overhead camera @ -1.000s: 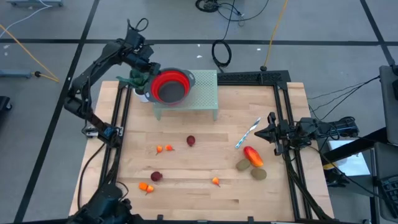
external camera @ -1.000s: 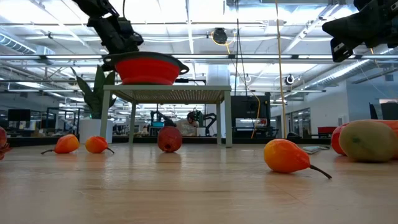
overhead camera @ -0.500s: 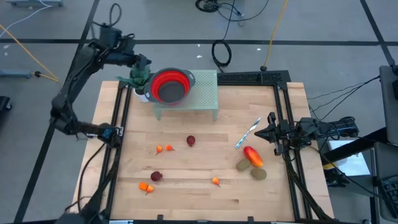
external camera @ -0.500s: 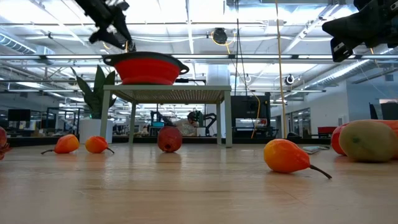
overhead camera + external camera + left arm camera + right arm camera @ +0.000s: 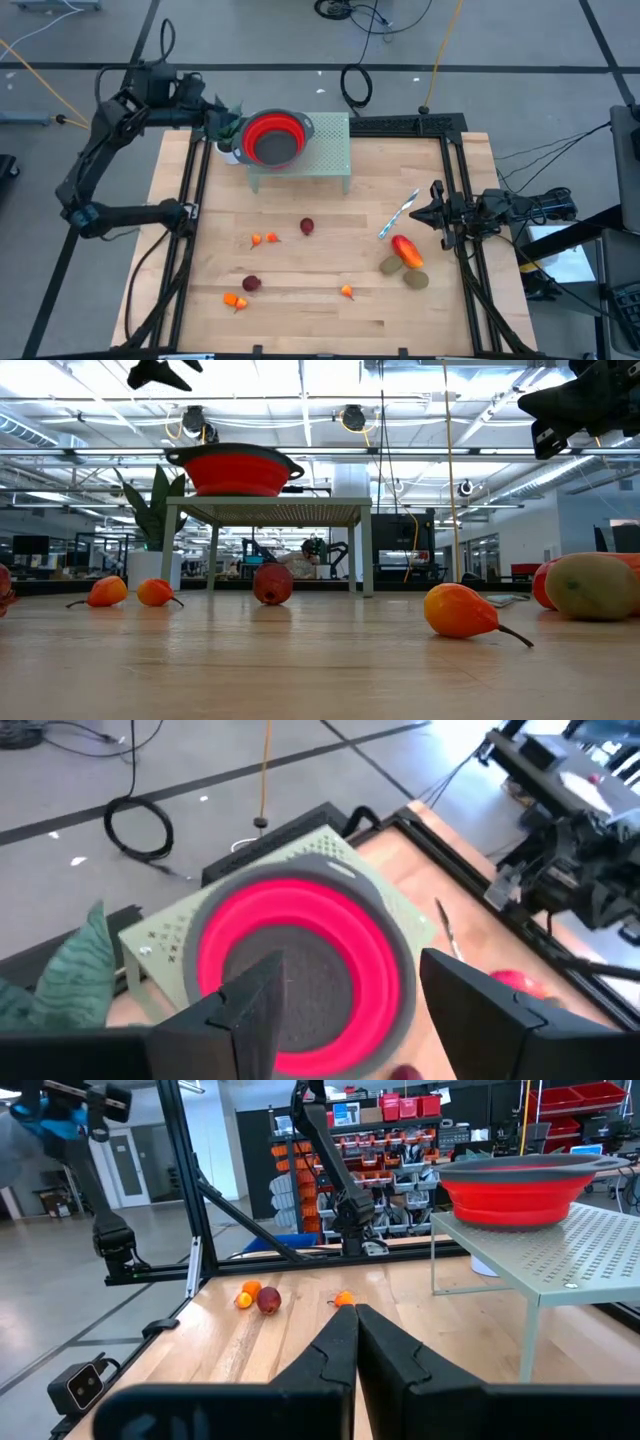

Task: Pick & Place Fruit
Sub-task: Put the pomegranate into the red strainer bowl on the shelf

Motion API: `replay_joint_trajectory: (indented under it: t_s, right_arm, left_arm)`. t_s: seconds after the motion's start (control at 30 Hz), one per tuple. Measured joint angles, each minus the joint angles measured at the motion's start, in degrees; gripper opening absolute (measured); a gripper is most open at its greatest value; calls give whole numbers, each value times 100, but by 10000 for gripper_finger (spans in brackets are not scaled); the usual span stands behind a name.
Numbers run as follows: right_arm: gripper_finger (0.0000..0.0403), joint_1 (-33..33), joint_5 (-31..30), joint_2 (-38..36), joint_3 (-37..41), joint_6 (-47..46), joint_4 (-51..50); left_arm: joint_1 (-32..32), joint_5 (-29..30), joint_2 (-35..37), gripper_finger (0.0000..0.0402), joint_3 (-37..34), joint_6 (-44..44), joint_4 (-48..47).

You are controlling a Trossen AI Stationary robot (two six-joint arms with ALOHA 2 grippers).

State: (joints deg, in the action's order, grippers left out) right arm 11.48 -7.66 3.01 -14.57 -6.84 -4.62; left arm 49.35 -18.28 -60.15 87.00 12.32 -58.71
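Left gripper [image 5: 212, 113] hovering high beside the red collapsible bowl [image 5: 273, 137], jaws wide and empty. Bowl perched on the pale green perforated stand [image 5: 330, 150], probably the drop target. Fruit all scattered on the tabletop [image 5: 330, 315]: dark red ones [image 5: 306, 227], tiny orange pieces [image 5: 264, 239], red-orange oval [image 5: 406, 250] touching brownish-green ovals [image 5: 416, 279]. Right gripper [image 5: 436, 213] parked at the right edge, jaws closed, empty.

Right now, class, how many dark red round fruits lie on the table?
2. One dark red fruit lies near the table's middle, in front of the green stand; the other lies toward the near left, beside an orange piece. None appears hidden.
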Motion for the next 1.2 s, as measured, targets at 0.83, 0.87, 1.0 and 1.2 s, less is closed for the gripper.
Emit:
replay_joint_trajectory:
  t_s: [0.83, 0.87, 1.0, 1.2]
  right_arm:
    - [0, -1, 2, 0, 0, 1, -9]
    - [0, -1, 2, 0, 0, 1, -9]
    - [0, -1, 2, 0, 0, 1, -9]
    - [0, 1, 17, 0, 0, 1, -9]
  left_arm:
    - [-2052, 834, 211, 230, -2, 841, -621]
    - [-2076, 844, 211, 230, -2, 871, -621]
    - [-2195, 848, 211, 230, -2, 880, -621]
    - [-2524, 1039, 163, 230, -2, 922, -621]
